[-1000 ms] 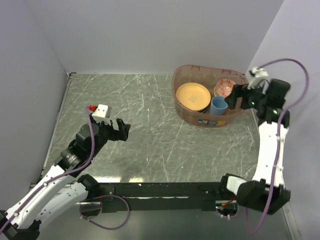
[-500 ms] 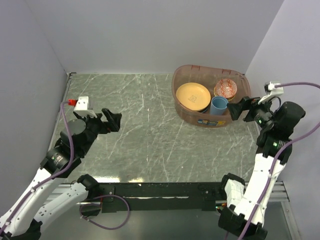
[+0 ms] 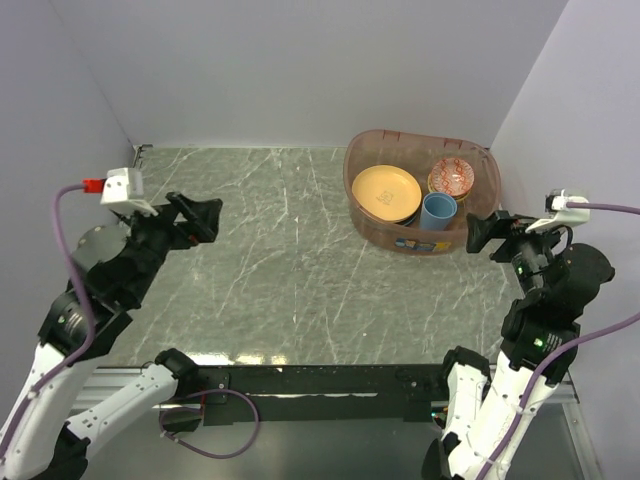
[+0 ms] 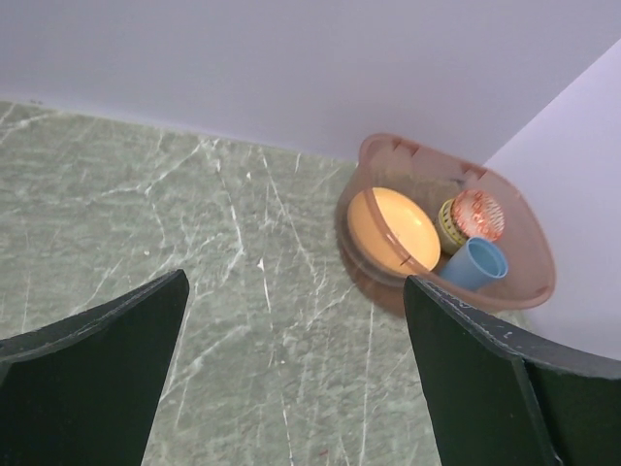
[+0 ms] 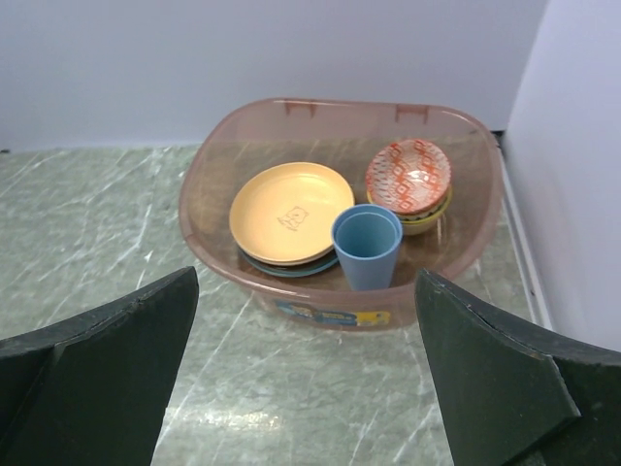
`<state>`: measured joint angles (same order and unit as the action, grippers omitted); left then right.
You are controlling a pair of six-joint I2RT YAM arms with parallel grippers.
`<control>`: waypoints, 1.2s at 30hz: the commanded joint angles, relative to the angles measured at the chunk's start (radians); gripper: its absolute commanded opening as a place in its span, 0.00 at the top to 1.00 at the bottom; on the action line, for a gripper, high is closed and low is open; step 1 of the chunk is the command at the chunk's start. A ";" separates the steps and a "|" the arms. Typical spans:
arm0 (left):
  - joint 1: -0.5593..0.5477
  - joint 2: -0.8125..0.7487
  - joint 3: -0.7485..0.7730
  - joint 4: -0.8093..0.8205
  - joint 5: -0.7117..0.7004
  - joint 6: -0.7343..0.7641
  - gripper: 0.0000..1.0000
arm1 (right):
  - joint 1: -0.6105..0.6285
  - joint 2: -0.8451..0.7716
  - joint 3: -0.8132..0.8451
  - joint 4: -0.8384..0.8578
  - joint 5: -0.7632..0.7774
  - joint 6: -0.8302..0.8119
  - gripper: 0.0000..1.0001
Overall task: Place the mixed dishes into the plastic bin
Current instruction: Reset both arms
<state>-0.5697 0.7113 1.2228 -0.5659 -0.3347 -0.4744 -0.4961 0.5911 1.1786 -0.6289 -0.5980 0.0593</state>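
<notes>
— Checking the top view first. The plastic bin [image 3: 420, 133] sits at the far right of the table [image 3: 280, 260], close to the right wall. Inside it I count a yellow-orange plate [image 3: 386, 192], a light blue cup [image 3: 437, 211] standing upright, and a red-patterned bowl [image 3: 451, 177]. I see no dish on the table outside the bin.

— Grippers?

— The left gripper [image 3: 203, 217] hangs over the left side of the table, well apart from the bin, jaws spread with nothing between them. The right gripper [image 3: 480, 232] is just beside the bin's near right corner, also spread and empty.

— Left wrist view?

— It shows the bin from a distance, and the contents agree: plate [image 4: 393, 228], cup [image 4: 473, 264], red-patterned bowl [image 4: 473, 214]. Both fingers frame bare table.

— Right wrist view?

— This is the closest look. The red-patterned bowl is nested in a cream bowl [image 5: 427, 223]. The edge of a second plate [image 5: 291, 266] shows under the yellow-orange one, but its pattern is hidden. The cup stands at the front, between the plates and the bowls.

— Verdict?

— Five pieces counted, all inside the bin, both grippers empty. I judge the placing done. The only open item is confirming what that lower plate is.
</notes>
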 commanded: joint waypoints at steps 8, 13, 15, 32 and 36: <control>0.004 -0.067 0.052 -0.084 0.000 0.043 0.01 | -0.007 -0.016 0.107 -0.109 0.133 0.022 0.00; 0.004 -0.088 0.049 -0.091 -0.001 0.054 0.01 | -0.006 -0.019 0.127 -0.138 0.179 0.005 0.00; 0.005 -0.096 0.040 -0.089 -0.001 0.056 0.01 | -0.006 -0.022 0.122 -0.137 0.188 -0.006 0.00; 0.004 -0.105 -0.003 -0.060 0.010 0.069 0.01 | -0.006 -0.043 0.105 -0.127 0.233 -0.042 0.00; 0.004 -0.107 -0.011 -0.049 0.008 0.066 0.01 | -0.006 -0.043 0.111 -0.129 0.227 -0.041 0.00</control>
<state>-0.5697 0.6056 1.2175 -0.6540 -0.3367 -0.4263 -0.4980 0.5545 1.2751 -0.7719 -0.3836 0.0269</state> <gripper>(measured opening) 0.994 0.997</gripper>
